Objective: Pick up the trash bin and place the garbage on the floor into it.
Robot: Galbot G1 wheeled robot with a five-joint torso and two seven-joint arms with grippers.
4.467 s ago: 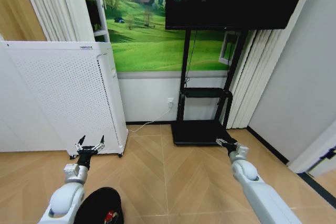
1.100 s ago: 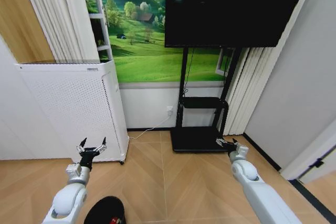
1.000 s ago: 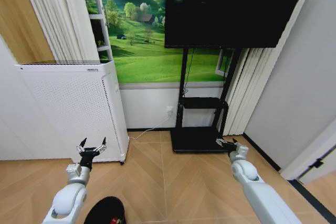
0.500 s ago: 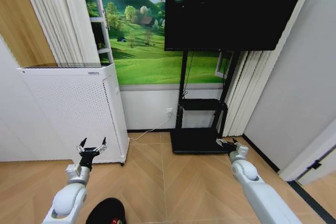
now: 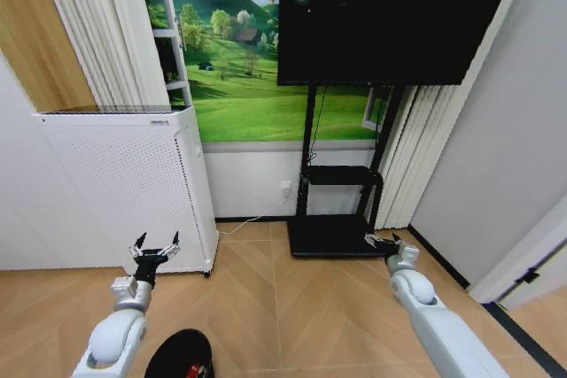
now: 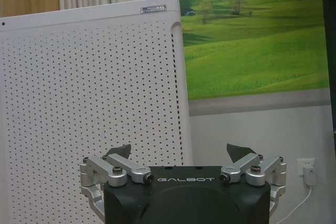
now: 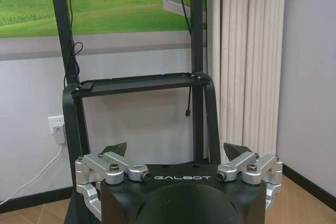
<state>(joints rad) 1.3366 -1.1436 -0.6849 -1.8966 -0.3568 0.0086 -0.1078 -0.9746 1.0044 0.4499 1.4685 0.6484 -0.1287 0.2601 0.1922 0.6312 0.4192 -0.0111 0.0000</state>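
The small black round mesh trash bin (image 5: 180, 356) sits on the wood floor at the bottom left of the head picture, just beside the left arm. Inside it lies a little red and white scrap (image 5: 194, 369). The left gripper (image 5: 154, 246) is held up in the lower left, its fingers spread wide and holding nothing, with the tall white box with tiny holes (image 5: 133, 185) behind it. The right gripper (image 5: 381, 242) is in the lower right, fingers spread too, in front of the black TV stand (image 5: 341, 192).
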